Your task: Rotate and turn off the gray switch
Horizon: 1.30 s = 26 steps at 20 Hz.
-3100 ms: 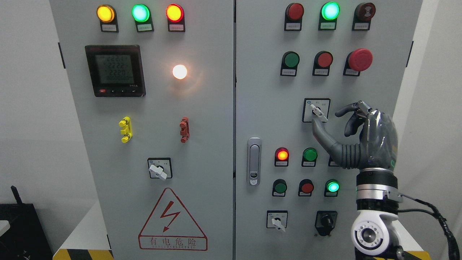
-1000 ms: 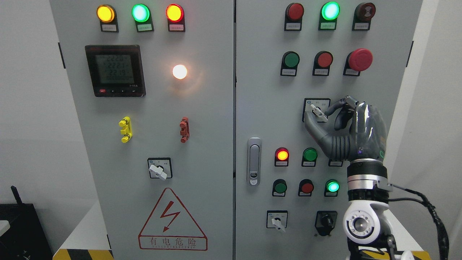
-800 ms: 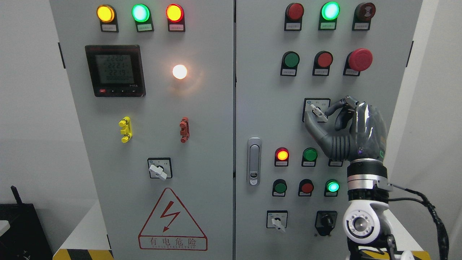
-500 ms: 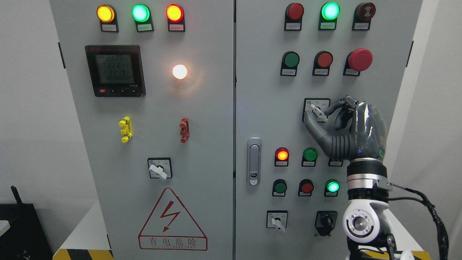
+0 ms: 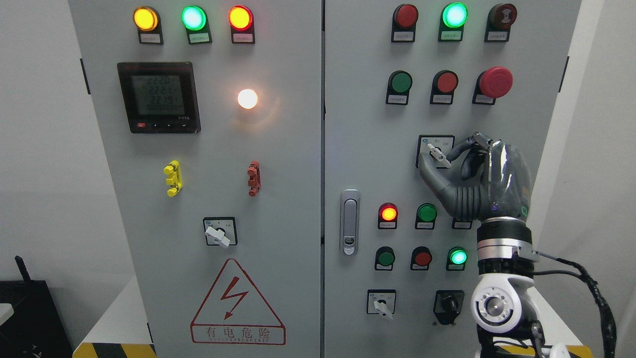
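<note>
The gray rotary switch [image 5: 439, 154] sits on the right cabinet door, in a black-framed plate below the red mushroom button [image 5: 495, 82]. Its pale handle is tilted, running from upper left to lower right. My right hand [image 5: 437, 158] comes up from the lower right and is pinched on the handle. The thumb [image 5: 426, 166] presses from the lower left and the index finger [image 5: 458, 147] from the upper right. The other fingers curl behind. No left arm shows.
Two more gray switches sit at the left door [image 5: 218, 233] and at the bottom of the right door [image 5: 381, 304], next to a black knob [image 5: 448, 303]. A door latch [image 5: 350, 222] stands left of the lit lamps and buttons [image 5: 388, 214]. A meter [image 5: 158, 97] is at upper left.
Since 3.1 s ago my right hand moved up and left, and thumb and index closed around the switch handle. Over the last second it barely shifts; the handle keeps its tilt.
</note>
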Each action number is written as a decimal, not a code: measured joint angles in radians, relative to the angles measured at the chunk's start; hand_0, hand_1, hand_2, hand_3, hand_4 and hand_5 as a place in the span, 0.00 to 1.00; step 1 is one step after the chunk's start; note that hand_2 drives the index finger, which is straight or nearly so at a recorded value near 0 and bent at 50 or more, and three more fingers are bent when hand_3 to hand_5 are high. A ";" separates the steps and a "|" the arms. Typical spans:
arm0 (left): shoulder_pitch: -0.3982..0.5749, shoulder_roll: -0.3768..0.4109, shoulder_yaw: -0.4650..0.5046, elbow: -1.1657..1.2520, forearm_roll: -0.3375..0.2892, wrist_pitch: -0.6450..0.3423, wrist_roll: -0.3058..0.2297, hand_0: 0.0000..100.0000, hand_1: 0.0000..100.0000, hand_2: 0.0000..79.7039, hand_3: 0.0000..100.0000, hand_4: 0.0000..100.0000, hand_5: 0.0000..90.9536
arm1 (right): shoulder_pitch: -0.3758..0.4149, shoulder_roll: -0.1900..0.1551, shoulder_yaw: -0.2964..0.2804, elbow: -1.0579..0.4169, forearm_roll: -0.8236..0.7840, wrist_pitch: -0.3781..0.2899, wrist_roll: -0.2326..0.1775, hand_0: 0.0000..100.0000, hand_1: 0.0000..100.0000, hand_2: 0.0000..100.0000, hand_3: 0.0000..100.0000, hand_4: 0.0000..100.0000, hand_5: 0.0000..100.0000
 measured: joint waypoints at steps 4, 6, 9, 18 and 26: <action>0.000 0.000 0.000 0.000 0.000 0.000 0.000 0.12 0.39 0.00 0.00 0.00 0.00 | -0.003 -0.001 0.000 0.004 0.001 0.000 0.000 0.12 0.55 0.67 1.00 0.94 1.00; 0.000 0.000 0.000 0.000 0.000 0.000 0.000 0.12 0.39 0.00 0.00 0.00 0.00 | -0.005 -0.001 0.001 0.005 0.001 0.000 -0.001 0.12 0.55 0.67 1.00 0.94 1.00; 0.000 0.000 0.000 0.000 0.000 0.000 0.000 0.12 0.39 0.00 0.00 0.00 0.00 | -0.007 -0.001 0.003 0.008 0.001 0.000 -0.003 0.16 0.57 0.67 1.00 0.94 1.00; 0.000 0.000 0.000 0.000 0.000 0.000 0.000 0.12 0.39 0.00 0.00 0.00 0.00 | -0.009 -0.002 0.008 0.014 0.002 0.000 -0.002 0.25 0.57 0.67 1.00 0.94 1.00; 0.000 0.000 0.000 0.000 0.000 0.000 0.000 0.12 0.39 0.00 0.00 0.00 0.00 | -0.010 -0.002 0.010 0.018 0.002 0.003 -0.001 0.32 0.57 0.67 1.00 0.94 1.00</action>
